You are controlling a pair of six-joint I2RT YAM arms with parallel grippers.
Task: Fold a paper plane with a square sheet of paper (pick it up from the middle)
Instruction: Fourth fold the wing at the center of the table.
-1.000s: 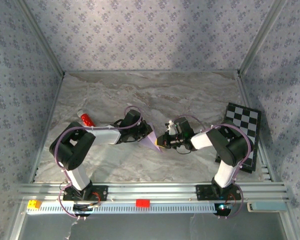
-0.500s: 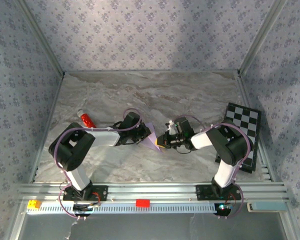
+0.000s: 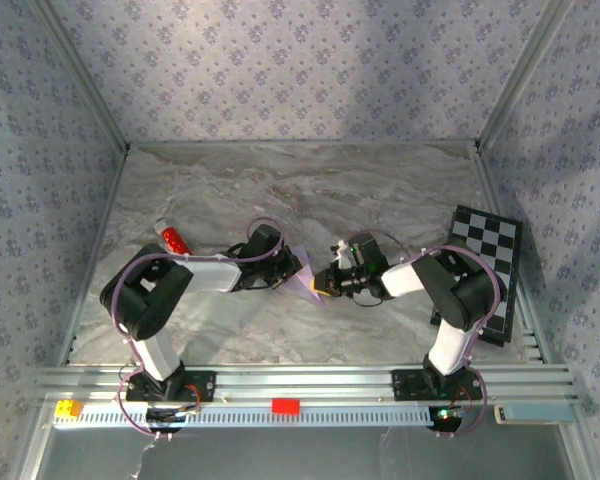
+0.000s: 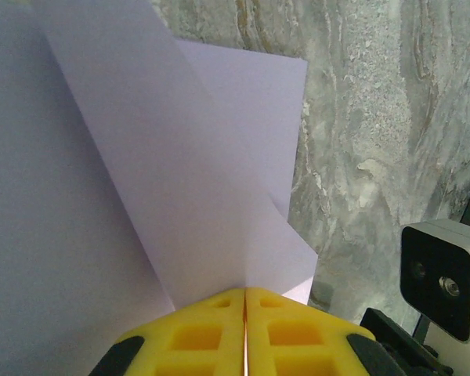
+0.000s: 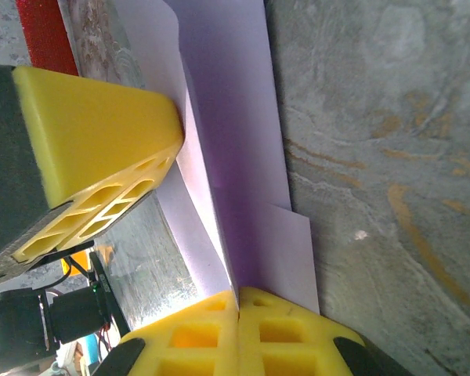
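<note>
Holding status: only the right gripper is clamped on the square sheet of paper [image 3: 305, 274], and the left gripper's shut fingertips rest against it, over the near-middle of the marble table [image 3: 310, 185].
Left gripper [image 3: 289, 271]: yellow pads are pressed flat together and rest against the sheet, with no gap seen in the left wrist view [image 4: 244, 291].
Right gripper [image 3: 323, 283]: pads are likewise shut tight on the sheet's edge [image 5: 238, 294]. The left gripper's yellow finger [image 5: 102, 117] sits just beside the same sheet.
Sheet condition: partly folded. The left wrist view shows overlapping lilac layers [image 4: 180, 157] with a slanted flap edge. The right wrist view shows a crease running up from the pinch point [image 5: 235, 157]. Whether the lower edge touches the table cannot be told.
Change over the last second: very little. The left wrist and cable loop settled slightly, and the left pads stayed shut. The sheet and both fingertips sit in the same spot as a second ago, and the right gripper did not move.
Meaning for the task: judged a pause with the right gripper's grip now secured, ready for the next crease. The folds already give a narrow, pointed dart shape.
Risk: pulling the right arm away could tear or slip the thin paper.
Bystanders: the red cylinder [image 3: 172, 238] and checkered board [image 3: 485, 255] lie well apart from the sheet.
</note>
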